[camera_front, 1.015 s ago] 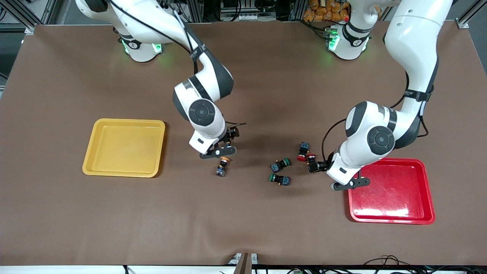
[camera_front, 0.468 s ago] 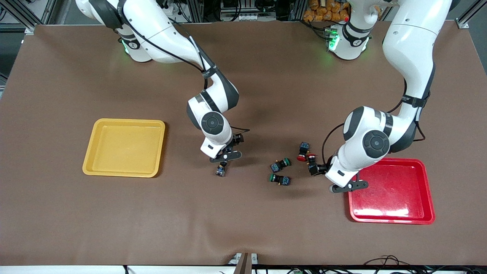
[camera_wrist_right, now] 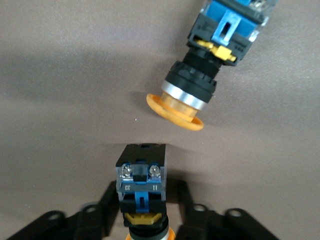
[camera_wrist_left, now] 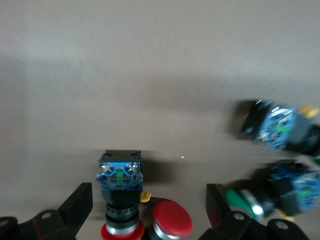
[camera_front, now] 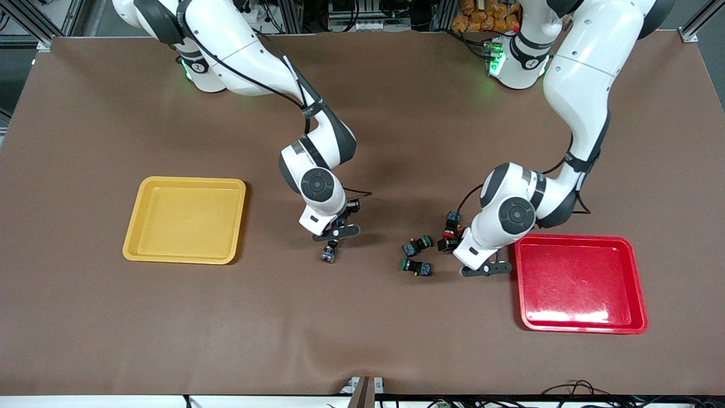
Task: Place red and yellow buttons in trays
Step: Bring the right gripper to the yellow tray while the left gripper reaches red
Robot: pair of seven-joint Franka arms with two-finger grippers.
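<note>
Both grippers work low over a brown table [camera_front: 362, 328] at the centre of the frame. From the front, the right gripper [camera_front: 335, 231], left of centre, sits over two yellow buttons. In its wrist view its fingers [camera_wrist_right: 111, 195] close on the black-and-blue body of one yellow button [camera_wrist_right: 141, 187], while the second yellow button [camera_wrist_right: 210, 65] lies loose on its side just beside it, orange cap toward the gripper. From the front that loose one [camera_front: 329, 252] shows just below the gripper.

Right of centre, the left gripper [camera_front: 456, 243] is down among the red buttons. Its wrist view shows its fingers [camera_wrist_left: 77, 207] spread wide, with two red buttons between them: one [camera_wrist_left: 121, 192] lying with its blue body outward, the other's red cap [camera_wrist_left: 172, 221] touching or nearly touching the first's cap.

Two green-capped switches [camera_front: 417, 246] and [camera_front: 417, 267] lie near each other between the two grippers, closer to the left one.

Counted: two yellow, two red, two green; two trays. The yellow tray [camera_front: 136, 226] at middle left and the red tray [camera_front: 637, 277] at lower right both hold nothing, and every button sits outside them.
</note>
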